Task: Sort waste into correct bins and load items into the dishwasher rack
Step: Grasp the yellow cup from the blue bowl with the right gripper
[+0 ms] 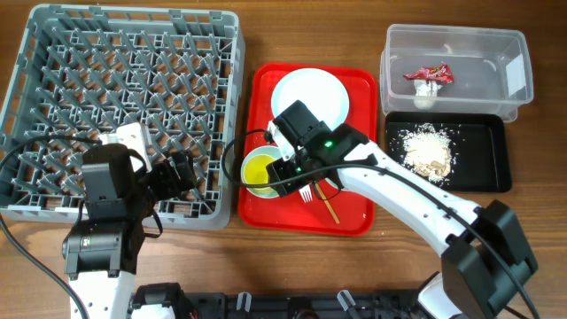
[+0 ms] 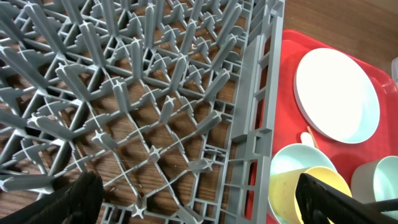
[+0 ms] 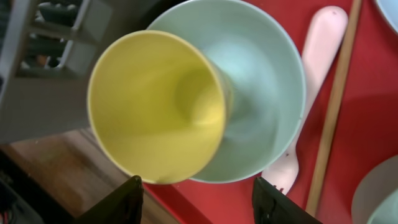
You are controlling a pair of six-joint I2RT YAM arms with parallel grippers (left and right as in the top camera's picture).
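Note:
The small yellow cup [image 1: 258, 168] leans tilted inside the pale green bowl [image 3: 273, 93] at the left end of the red tray. My right gripper [image 3: 202, 202] is open just above them, with nothing between its fingers; in the overhead view it is [image 1: 285, 168]. The white plate [image 1: 310, 96] lies at the tray's back. The white fork [image 3: 314, 74] and a chopstick [image 3: 333, 106] lie beside the bowl. The pale blue bowl [image 2: 380, 179] is next to the green one. My left gripper [image 2: 205, 202] is open over the front right corner of the grey dishwasher rack [image 1: 53, 53].
The red tray [image 1: 354, 217] sits right of the rack. The clear tub [image 1: 399, 49] at the back right holds the red-and-white wrapper [image 1: 429, 75]. The black tray [image 1: 487, 173] in front of it holds the beige scraps [image 1: 429, 151].

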